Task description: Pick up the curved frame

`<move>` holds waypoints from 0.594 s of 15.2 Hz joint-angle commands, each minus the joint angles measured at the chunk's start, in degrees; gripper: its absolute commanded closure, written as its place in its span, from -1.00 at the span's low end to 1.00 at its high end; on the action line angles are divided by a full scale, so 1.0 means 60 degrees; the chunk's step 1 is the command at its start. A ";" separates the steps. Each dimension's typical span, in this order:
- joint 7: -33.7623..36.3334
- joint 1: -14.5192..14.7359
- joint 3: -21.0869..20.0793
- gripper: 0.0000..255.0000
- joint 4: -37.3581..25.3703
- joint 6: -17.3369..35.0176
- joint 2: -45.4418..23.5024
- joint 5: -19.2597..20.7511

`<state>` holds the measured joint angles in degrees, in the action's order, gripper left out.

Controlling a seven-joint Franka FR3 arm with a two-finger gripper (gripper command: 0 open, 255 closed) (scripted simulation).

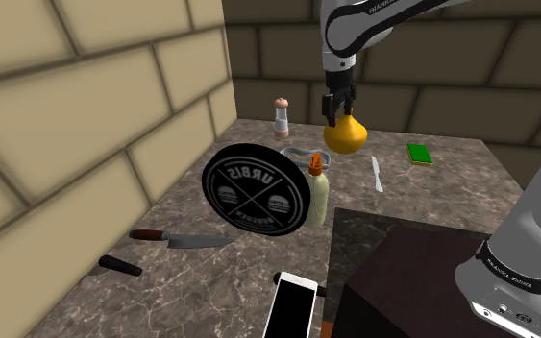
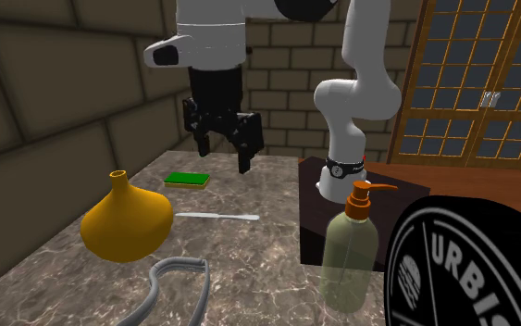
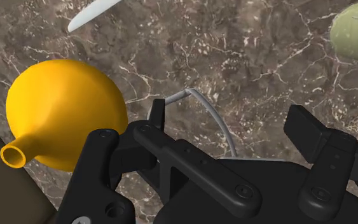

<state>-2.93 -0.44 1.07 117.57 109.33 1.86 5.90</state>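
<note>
Two black fingers (image 2: pixel 246 153) of the pincer (image 2: pixel 224 148) stand apart and clasp nothing. The pincer hangs in the air over the brown marble tabletop (image 2: pixel 267 269), pointing down.

The curved frame (image 2: pixel 170 278) is a thin grey bent strip that lies flat on the tabletop. In the second exterior view it lies between the yellow vase (image 2: pixel 127 222) and the pale green soap bottle (image 2: pixel 349 255) with an orange pump. In the wrist view its bend shows just beside the vase, and the rest is hidden behind the body of the pincer, which does not touch it.

Behind the vase lie a white knife (image 2: pixel 217 217) and a flat green block (image 2: pixel 186 179). A big black round sign (image 1: pixel 256 187) with the letters URBIS stands tilted close to the bottle.
</note>
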 commanded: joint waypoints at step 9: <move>-0.0319 -0.0066 0.0031 -1.00 -0.3439 -0.0053 -0.4098 0.0002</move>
<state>-4.25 -0.58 1.12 99.67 109.54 -20.11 5.90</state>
